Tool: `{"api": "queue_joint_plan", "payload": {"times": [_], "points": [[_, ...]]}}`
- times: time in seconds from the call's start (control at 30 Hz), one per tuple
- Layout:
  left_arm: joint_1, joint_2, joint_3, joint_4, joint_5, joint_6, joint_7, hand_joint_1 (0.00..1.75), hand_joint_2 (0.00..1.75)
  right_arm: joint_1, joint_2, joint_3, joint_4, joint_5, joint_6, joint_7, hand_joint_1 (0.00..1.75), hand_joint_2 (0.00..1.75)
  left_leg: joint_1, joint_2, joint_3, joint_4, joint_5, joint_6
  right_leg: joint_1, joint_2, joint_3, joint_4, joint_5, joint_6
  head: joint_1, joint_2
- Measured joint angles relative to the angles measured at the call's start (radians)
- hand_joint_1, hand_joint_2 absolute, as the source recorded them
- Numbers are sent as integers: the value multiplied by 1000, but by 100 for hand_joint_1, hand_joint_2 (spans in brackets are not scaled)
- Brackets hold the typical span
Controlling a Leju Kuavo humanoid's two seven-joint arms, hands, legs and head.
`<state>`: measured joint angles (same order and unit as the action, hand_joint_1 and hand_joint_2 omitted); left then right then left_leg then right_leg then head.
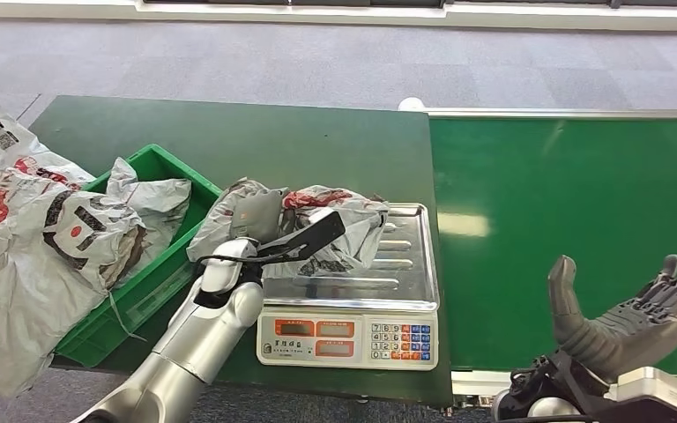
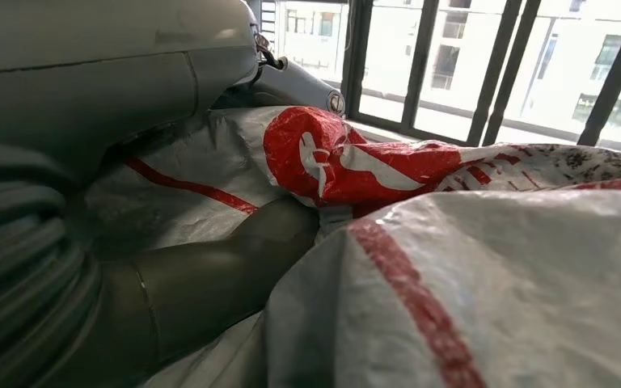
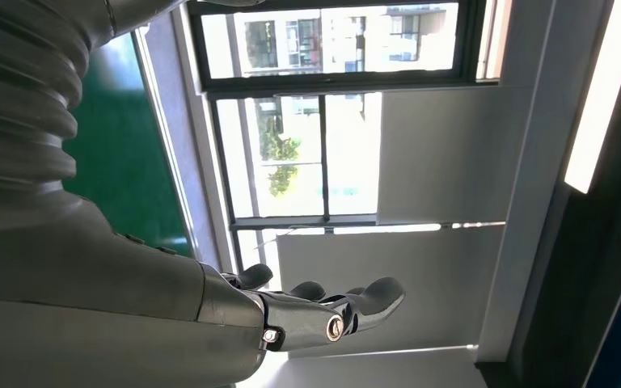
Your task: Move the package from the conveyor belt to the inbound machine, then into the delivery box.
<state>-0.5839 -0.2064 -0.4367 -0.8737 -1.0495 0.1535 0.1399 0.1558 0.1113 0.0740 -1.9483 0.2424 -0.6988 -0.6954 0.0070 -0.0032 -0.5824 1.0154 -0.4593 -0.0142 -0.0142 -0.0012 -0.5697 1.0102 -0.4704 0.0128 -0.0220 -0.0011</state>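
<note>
Your left hand [image 1: 260,220] grips the package [image 1: 317,225] over the scale's steel tray [image 1: 410,264] — weighed, ready for the green delivery box [image 1: 154,163] alongside. Your right hand [image 1: 626,313] hovers palm-up over the conveyor belt [image 1: 573,194], fingers apart, holding nothing.

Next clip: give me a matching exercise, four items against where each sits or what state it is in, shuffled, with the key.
Items:
1. package
2. left hand
3. right hand
4. green bin

States:
A. holds other grey bags, left of the scale
B. open, palm up over the green belt
C. is held over the scale tray
D. grips the package

Pairs: 1-C, 2-D, 3-B, 4-A
</note>
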Motion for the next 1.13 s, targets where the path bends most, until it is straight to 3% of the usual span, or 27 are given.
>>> {"api": "queue_joint_plan", "payload": {"times": [0.17, 0.33, 0.5, 0.53, 0.67, 0.7, 0.87, 1.13], "points": [[14, 50, 69, -175, 40, 113, -9, 175, 175, 15, 12, -20, -7, 8, 0, -1, 0, 175, 0, 1, -3, 0, 0, 0, 0, 1, -3, 0, 0, 0, 0, 0], [-26, 134, 213, -412, 84, 109, -15, 175, 175, 31, 15, -38, -9, 0, 0, -2, 0, 175, 1, 1, -3, 0, 1, -1, 2, 1, -4, 0, 0, 0, 0, 0], [-69, 216, 335, -476, 90, 124, -24, 175, 175, 50, 18, -46, -9, 3, 0, -2, 0, 175, 2, 1, -3, 0, 1, -1, 3, 1, -4, 0, 0, -1, 0, 0], [-71, 228, 354, -474, 85, 132, -19, 165, 175, 55, 20, -46, -9, 7, 0, -1, 0, 175, 2, 1, -3, 0, 1, -1, 3, 1, -4, 0, 0, -1, 0, 0], [-65, 264, 428, -454, 80, 151, -1, 7, 175, 70, 26, -46, -12, 29, 0, 20, 0, 175, 2, 1, -3, 0, 1, -2, 2, 1, -4, 0, 0, -1, 0, 0], [-59, 270, 445, -448, 83, 152, 0, 0, 175, 75, 26, -46, -14, 34, 0, 26, 0, 175, 2, 1, -3, 0, 1, -2, 2, 1, -4, 0, 0, -1, 0, 0], [-15, 282, 500, -437, 91, 152, -8, 0, 175, 91, 26, -44, -17, 47, 0, 44, 0, 175, 2, 1, -4, 0, 1, -1, 2, 1, -4, 0, 0, -1, 0, 0], [12, 283, 517, -438, 92, 153, -9, 0, 175, 96, 26, -43, -17, 48, 0, 46, 0, 175, 2, 1, -4, 0, 1, -1, 2, 1, -5, 0, 0, -1, 0, 0]]}}
